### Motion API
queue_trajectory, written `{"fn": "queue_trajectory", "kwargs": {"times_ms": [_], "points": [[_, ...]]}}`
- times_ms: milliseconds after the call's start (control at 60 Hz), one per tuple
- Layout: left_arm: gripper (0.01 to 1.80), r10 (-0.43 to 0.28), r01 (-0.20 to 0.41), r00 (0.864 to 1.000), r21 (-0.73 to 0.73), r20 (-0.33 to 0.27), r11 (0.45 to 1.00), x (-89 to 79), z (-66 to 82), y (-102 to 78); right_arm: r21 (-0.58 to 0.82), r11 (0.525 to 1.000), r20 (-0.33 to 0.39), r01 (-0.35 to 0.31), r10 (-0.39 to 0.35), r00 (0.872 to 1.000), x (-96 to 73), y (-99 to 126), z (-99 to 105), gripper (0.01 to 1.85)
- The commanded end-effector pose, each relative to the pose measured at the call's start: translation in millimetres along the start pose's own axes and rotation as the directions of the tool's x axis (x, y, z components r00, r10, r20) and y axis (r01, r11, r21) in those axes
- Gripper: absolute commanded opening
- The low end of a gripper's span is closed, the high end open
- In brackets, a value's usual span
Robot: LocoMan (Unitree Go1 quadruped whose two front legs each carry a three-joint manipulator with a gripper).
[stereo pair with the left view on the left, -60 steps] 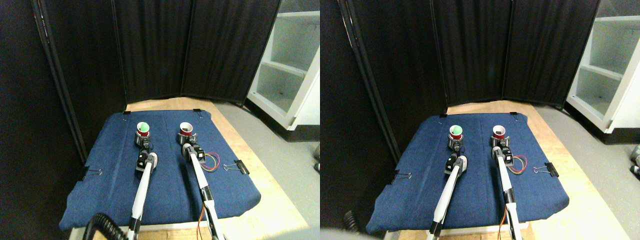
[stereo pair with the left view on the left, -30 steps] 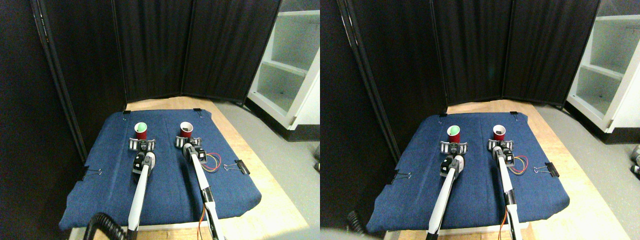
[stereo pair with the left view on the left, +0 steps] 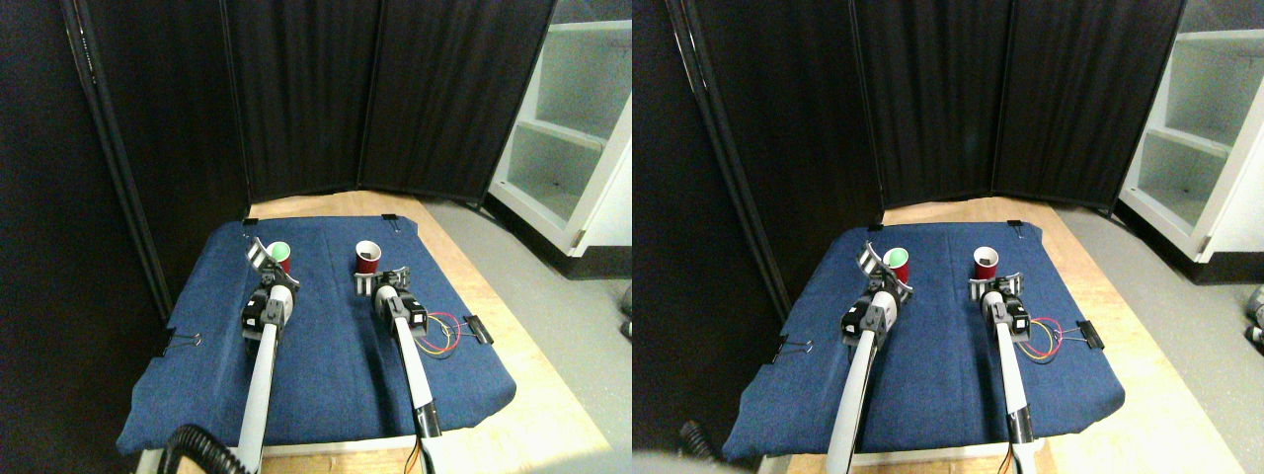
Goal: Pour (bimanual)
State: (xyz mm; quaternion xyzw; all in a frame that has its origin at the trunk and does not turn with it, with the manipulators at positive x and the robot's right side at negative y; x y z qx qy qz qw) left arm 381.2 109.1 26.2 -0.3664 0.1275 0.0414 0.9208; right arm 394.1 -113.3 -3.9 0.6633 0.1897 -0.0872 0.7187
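Note:
Two red cups stand upright on the blue cloth [stereo pair with the left view on the left: 326, 365]. The left cup [stereo pair with the left view on the left: 280, 255] has a green ball inside, and the right cup [stereo pair with the left view on the left: 367, 258] shows a dark inside. My left gripper [stereo pair with the left view on the left: 268, 267] is open and tilted, raised just left of and in front of the left cup, with one striped pad [stereo pair with the left view on the left: 256, 251] beside the rim. Open as well, my right gripper [stereo pair with the left view on the left: 382, 281] sits low, just in front of and slightly right of the right cup, holding nothing.
Binder clips [stereo pair with the left view on the left: 477, 328] [stereo pair with the left view on the left: 178, 341] pin the cloth to a wooden table [stereo pair with the left view on the left: 538, 395]. Loose coloured wires [stereo pair with the left view on the left: 440, 334] hang by the right arm. A black curtain is behind, and a white shelf unit [stereo pair with the left view on the left: 573, 148] at the right.
Both grippers opened and let go of the cups. The left one then rose and swung to the left of its cup, tilting. The right one drew back slightly to the right.

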Motion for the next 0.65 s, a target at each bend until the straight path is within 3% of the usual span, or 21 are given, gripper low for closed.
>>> {"fn": "queue_trajectory", "kwargs": {"times_ms": [17, 67, 133, 183, 200, 233, 267, 283, 300, 317, 350, 400, 417, 433, 483, 517, 650], "points": [[1.47, -0.130, 0.129, 0.991, 0.199, -0.011, 0.971, -8.5, 9.7, -8.3, -0.011, 0.999, -0.023, -0.048, 0.048, 0.999, -7.5, 13, -1, 1.78], [1.50, -0.170, 0.164, 0.985, 0.279, -0.001, 0.946, -11.3, 10.4, -11.1, -0.024, 0.998, -0.036, -0.059, 0.059, 0.998, -9.1, 13, -2, 1.76], [1.58, -0.228, 0.199, 0.974, 0.498, -0.003, 0.844, -19.8, 12.3, -18.4, -0.044, 0.996, -0.046, -0.076, 0.074, 0.996, -13.9, 15, -3, 1.69], [1.61, -0.315, 0.249, 0.949, 0.658, -0.019, 0.711, -25.6, 14.2, -24.0, -0.067, 0.994, -0.060, -0.084, 0.080, 0.995, -17.2, 15, -3, 1.62], [1.61, -0.315, 0.249, 0.949, 0.658, -0.019, 0.711, -25.6, 14.2, -24.0, -0.067, 0.994, -0.060, -0.084, 0.080, 0.995, -17.2, 15, -3, 1.62], [1.56, -0.391, 0.300, 0.919, 0.740, -0.055, 0.601, -28.3, 15.3, -26.6, -0.089, 0.991, -0.073, -0.099, 0.093, 0.993, -19.4, 16, -3, 1.56], [1.49, -0.423, 0.324, 0.904, 0.752, -0.067, 0.574, -29.2, 15.5, -27.4, -0.096, 0.990, -0.073, -0.105, 0.098, 0.993, -20.8, 16, -4, 1.53], [1.49, -0.423, 0.324, 0.904, 0.752, -0.067, 0.574, -29.2, 15.5, -27.4, -0.096, 0.990, -0.073, -0.105, 0.098, 0.993, -20.8, 16, -4, 1.53], [1.27, -0.501, 0.369, 0.862, 0.767, -0.072, 0.525, -30.4, 14.8, -29.0, -0.122, 0.986, -0.074, -0.116, 0.107, 0.991, -23.4, 17, -4, 1.49], [1.27, -0.501, 0.369, 0.862, 0.767, -0.072, 0.525, -30.4, 14.8, -29.0, -0.122, 0.986, -0.074, -0.116, 0.107, 0.991, -23.4, 17, -4, 1.49], [1.13, -0.568, 0.421, 0.816, 0.783, -0.107, 0.457, -30.4, 14.3, -29.9, -0.137, 0.982, -0.077, -0.127, 0.117, 0.990, -25.9, 17, -5, 1.50], [0.99, -0.615, 0.455, 0.776, 0.798, -0.138, 0.395, -31.2, 14.2, -31.2, -0.164, 0.977, -0.070, -0.134, 0.124, 0.990, -28.5, 17, -5, 1.51], [0.95, -0.634, 0.469, 0.757, 0.807, -0.158, 0.359, -31.6, 14.2, -31.9, -0.170, 0.976, -0.073, -0.135, 0.124, 0.990, -30.0, 18, -5, 1.52], [0.92, -0.640, 0.470, 0.749, 0.817, -0.170, 0.333, -32.5, 14.0, -32.6, -0.174, 0.975, -0.077, -0.138, 0.126, 0.989, -31.5, 18, -6, 1.52], [0.90, -0.642, 0.472, 0.744, 0.826, -0.184, 0.310, -34.0, 13.6, -33.7, -0.180, 0.973, -0.080, -0.142, 0.130, 0.988, -33.7, 19, -6, 1.51], [0.86, -0.652, 0.488, 0.732, 0.821, -0.200, 0.297, -36.7, 12.8, -36.3, -0.176, 0.972, -0.091, -0.154, 0.140, 0.986, -37.0, 20, -6, 1.51], [0.85, -0.637, 0.500, 0.737, 0.817, -0.226, 0.289, -42.5, 10.7, -40.7, -0.183, 0.968, -0.093, -0.173, 0.158, 0.983, -42.8, 21, -7, 1.48]]}}
